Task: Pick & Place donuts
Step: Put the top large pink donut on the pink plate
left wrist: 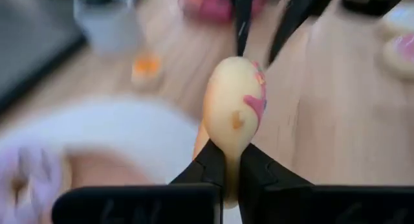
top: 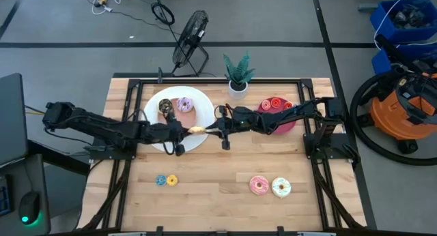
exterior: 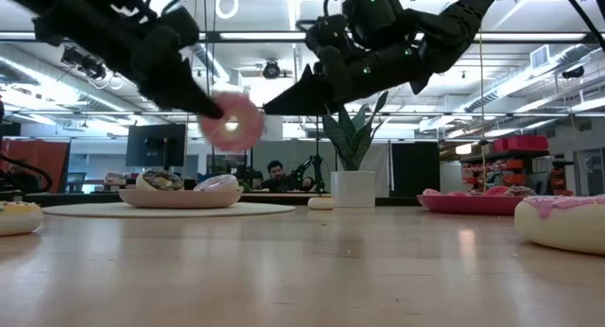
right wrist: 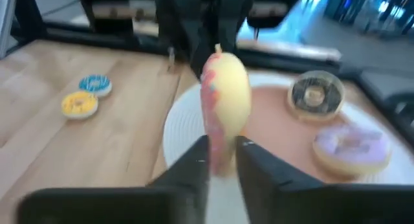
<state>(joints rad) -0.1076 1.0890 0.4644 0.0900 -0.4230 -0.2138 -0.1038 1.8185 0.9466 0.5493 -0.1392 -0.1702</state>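
Observation:
A pink-frosted donut (top: 196, 129) with a cream underside hangs in the air over the right rim of the white plate (top: 198, 103), between my two grippers. My left gripper (left wrist: 231, 159) comes from the table's left and is shut on it. My right gripper (right wrist: 223, 153) comes from the right, its fingers slightly apart on either side of the donut's opposite edge. A chocolate donut (top: 166, 106) and a purple one (top: 184, 104) lie flat on the plate. My left gripper pinches the donut's rim (left wrist: 229, 149) between its two fingers, at the edge toward the table's left. The fingers come nearly level from the left, slanting a little down. The donut stands on edge, lifted clear above the plate. My right gripper's fingers (right wrist: 197, 160) flank the donut's right edge; whether they touch it, I cannot tell.
A pink donut (top: 259, 185) and a white one (top: 281, 187) lie near the front right, tiny blue (top: 161, 180) and yellow (top: 172, 180) rings front left. A magenta dish (top: 283, 125) with small red rings sits behind my right arm. A potted plant (top: 238, 76) stands at the far edge.

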